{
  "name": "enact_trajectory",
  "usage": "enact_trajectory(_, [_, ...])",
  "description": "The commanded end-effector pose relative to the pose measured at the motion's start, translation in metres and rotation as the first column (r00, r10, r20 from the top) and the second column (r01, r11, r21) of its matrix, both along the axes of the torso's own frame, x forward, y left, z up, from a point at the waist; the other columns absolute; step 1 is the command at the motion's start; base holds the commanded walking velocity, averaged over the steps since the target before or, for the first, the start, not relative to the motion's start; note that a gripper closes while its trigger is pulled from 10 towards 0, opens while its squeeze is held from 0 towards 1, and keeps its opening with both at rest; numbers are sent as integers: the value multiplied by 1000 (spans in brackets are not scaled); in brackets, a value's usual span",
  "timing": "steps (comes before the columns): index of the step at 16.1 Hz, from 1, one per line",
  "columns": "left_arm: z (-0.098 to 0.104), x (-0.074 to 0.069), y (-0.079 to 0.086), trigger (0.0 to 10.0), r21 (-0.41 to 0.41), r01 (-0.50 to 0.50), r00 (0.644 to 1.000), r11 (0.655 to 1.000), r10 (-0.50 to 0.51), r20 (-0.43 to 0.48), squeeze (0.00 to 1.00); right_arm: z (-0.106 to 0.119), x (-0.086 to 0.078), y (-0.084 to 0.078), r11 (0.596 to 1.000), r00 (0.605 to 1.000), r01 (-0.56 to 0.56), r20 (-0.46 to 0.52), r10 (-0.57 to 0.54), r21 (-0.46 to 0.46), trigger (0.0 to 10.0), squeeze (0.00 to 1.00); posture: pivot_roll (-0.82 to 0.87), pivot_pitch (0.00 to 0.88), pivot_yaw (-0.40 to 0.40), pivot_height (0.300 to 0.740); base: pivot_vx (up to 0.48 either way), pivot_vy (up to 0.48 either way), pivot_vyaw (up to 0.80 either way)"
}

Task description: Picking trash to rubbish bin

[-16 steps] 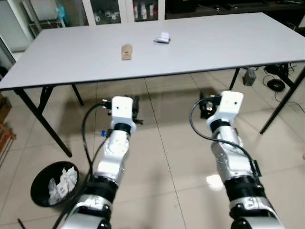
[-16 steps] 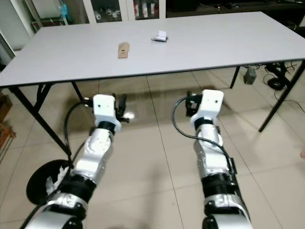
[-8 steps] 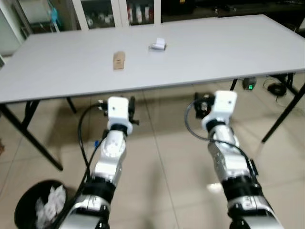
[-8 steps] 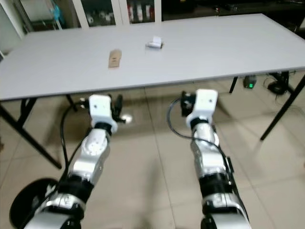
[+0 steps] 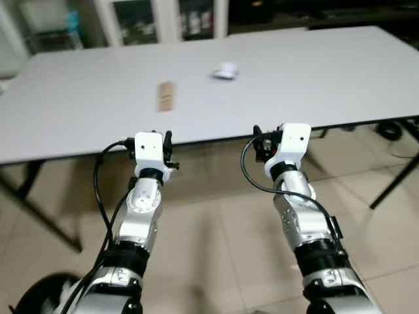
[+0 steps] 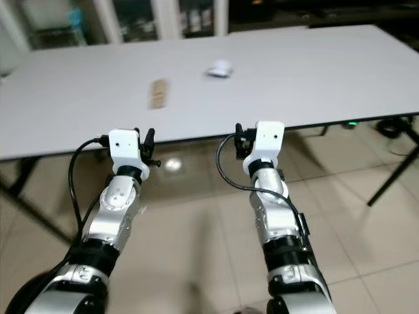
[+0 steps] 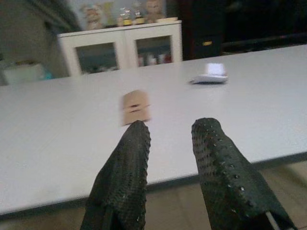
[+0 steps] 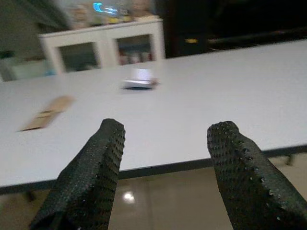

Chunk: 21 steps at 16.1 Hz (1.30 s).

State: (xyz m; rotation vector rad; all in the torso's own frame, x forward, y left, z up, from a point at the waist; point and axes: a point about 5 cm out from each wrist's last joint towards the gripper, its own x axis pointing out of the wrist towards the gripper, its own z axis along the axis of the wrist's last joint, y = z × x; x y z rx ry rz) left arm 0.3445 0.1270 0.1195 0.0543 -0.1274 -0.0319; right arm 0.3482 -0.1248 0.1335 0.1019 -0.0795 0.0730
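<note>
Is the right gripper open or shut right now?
Open. In its wrist view, the right gripper's two fingers stand wide apart with nothing between them, short of the table edge.

The big grey table (image 5: 314, 72) edge stands right in front of both grippers. Its top, across the upper frame, is mostly bare, with a brown piece (image 5: 166, 95) left of middle and a small white thing (image 5: 226, 70) near the middle.
</note>
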Motion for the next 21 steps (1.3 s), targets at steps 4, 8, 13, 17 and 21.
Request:
enact_trajectory(4, [4,2,-3,10000,18,17,1000,1000,-18,11,0,3,1,-2,1000,1000,16,10,-16,2,10000,0,36,1,44,740,480,0,-400])
enact_trajectory(8, [3,1,-4,10000,24,24,1000,999,-24,8,0,2,0,-2,1000,1000,18,9,-18,4,10000,0,33,0,49,740,480,0,0])
enact_trajectory(13, [3,1,-5,10000,27,33,999,999,-33,6,0,1,-1,-1,1000,1000,16,11,-16,-5,10000,0,29,0,53,740,480,0,0])
enact_trajectory(17, [4,1,-6,10000,25,32,999,999,-32,7,0,2,-1,2,998,1000,0,19,1,-63,10000,0,34,0,47,740,480,0,400])
enact_trajectory(21, [3,1,-5,10000,24,23,1000,999,-23,3,0,2,0,-1,1000,1000,16,12,-16,-26,10000,0,35,10,41,740,480,0,348])
